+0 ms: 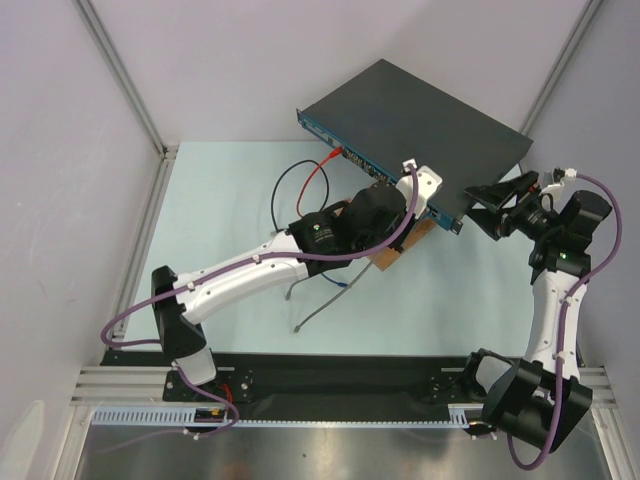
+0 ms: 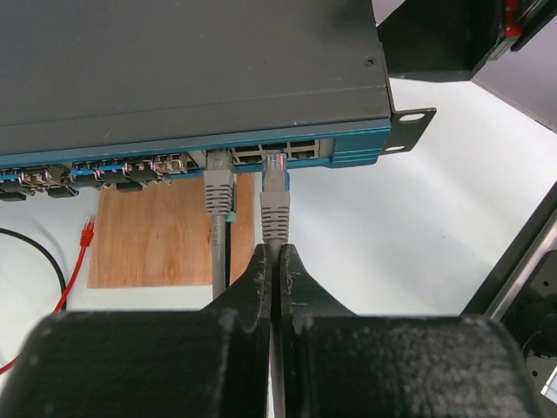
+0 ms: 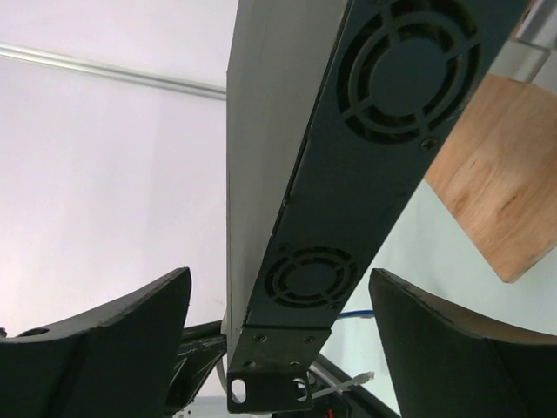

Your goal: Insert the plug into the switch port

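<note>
Pale green tabletop (image 1: 215,200), white walls. Left gripper (image 2: 271,252) fingers (image 2: 259,283) are pinched shut on the plug (image 2: 274,196) at the tail of its grey boot. Its clear tip is at a port on the switch (image 2: 174,70), beside a second grey plug (image 2: 218,187); only the left wrist view shows that. Right gripper (image 3: 279,271) fingers gape wide either side of the switch's vented end, not touching. Overhead, the switch sits angled at the tabletop's far side, wooden board (image 2: 157,231) under its front.
</note>
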Motion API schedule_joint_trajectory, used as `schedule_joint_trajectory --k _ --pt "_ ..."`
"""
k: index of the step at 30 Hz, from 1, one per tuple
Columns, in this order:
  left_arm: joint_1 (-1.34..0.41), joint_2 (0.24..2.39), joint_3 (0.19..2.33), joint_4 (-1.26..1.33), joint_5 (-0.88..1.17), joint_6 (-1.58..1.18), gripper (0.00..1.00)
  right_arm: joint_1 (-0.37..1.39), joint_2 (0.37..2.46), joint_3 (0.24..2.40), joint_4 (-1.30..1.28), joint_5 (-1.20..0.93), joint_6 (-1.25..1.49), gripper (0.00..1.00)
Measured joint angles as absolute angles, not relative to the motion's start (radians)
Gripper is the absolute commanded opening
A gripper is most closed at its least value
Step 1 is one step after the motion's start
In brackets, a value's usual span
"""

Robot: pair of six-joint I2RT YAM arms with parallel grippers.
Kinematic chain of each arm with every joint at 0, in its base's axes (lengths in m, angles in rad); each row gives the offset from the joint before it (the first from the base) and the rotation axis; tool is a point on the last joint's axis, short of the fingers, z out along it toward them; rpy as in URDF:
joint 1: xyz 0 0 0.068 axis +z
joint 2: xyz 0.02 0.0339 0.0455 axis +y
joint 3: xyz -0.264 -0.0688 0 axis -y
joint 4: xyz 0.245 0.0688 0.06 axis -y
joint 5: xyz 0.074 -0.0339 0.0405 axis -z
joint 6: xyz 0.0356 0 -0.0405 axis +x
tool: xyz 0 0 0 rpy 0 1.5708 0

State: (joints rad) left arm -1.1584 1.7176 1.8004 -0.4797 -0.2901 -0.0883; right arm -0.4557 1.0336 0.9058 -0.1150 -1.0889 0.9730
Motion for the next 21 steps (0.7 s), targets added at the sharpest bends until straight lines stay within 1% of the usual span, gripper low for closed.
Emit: schedule_joint_trajectory --k 6,12,21 --pt "-1.159 1.718 1.800 -0.472 -0.290 -0.088 0.00 -0.421 1.036 0.891 -0.084 -1.085 0.995 0.76" --pt "-1.159 1.720 1.800 -0.471 -0.290 -0.088 0.00 -0.413 1.039 0.884 -0.072 -1.081 1.013 0.70" --pt "-1.159 1.725 1.800 -0.448 -0.293 -0.081 0.00 -0.411 1.040 0.878 -0.070 -1.076 1.018 0.64"
